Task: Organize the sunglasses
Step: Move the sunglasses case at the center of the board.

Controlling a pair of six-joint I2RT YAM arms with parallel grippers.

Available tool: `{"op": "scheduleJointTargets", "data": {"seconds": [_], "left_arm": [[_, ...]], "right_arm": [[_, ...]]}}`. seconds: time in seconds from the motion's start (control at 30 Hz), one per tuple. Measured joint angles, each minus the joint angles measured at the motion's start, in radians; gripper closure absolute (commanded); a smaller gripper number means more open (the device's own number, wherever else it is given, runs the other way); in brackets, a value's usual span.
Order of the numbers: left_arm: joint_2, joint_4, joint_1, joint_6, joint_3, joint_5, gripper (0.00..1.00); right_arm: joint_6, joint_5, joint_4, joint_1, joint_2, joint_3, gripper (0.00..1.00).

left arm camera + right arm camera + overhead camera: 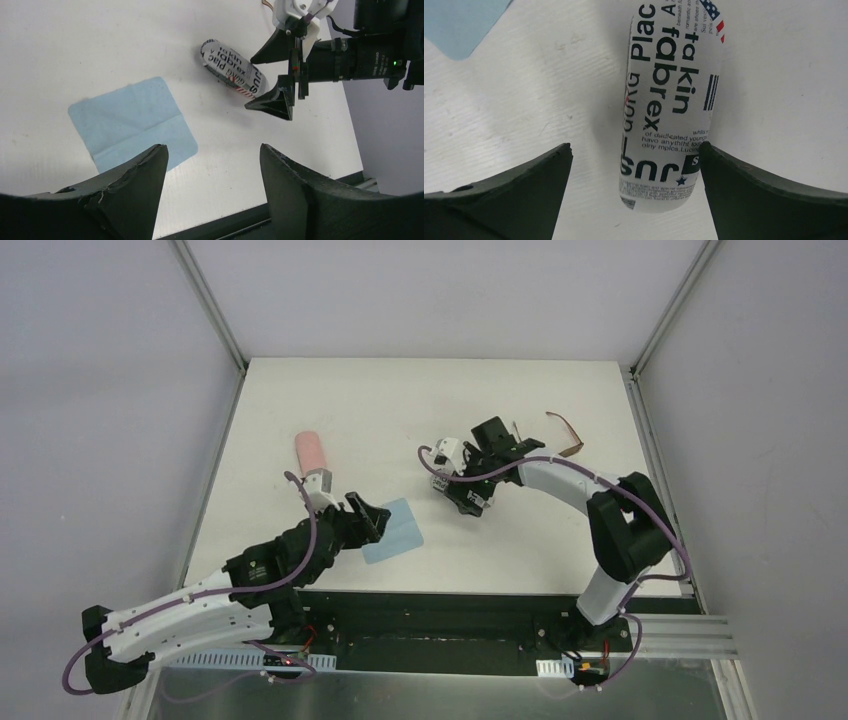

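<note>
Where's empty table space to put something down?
Bare: the far strip beyond the pink case and brown sunglasses, and the near patch right of the blue cloth. Crowded: the middle, around the lettered case, left gripper and right gripper.

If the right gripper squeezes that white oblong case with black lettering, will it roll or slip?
The white oblong lettered case looks rounded, so a nudge might roll it sideways. Its smooth printed surface could slip between the right gripper's open fingers.

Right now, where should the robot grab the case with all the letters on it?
Across its narrow width, from above. The lettered case lies flat, long and rounded, and the right gripper hangs open with one finger on either side of it.
</note>
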Motion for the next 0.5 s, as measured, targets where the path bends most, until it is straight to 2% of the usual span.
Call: {"op": "scheduleJointTargets", "data": {"seconds": [0.1,0.23,0.5], "left_arm": [[-0.054,-0.035,0.000,-0.026,-0.036,0.014,0.32],[-0.052,-0.066,0.000,-0.036,-0.048,0.036,0.32],[0.012,-0.075,0.000,-0.032,-0.048,0.055,0.32]], "right_arm": [[-0.024,0.062,0.022,0.016,0.043,0.015,0.02],[-0.042,0.109,0.037,0.038,0.071,0.018,0.09],[-0.085,0.165,0.061,0.048,0.136,0.042,0.32]]}}
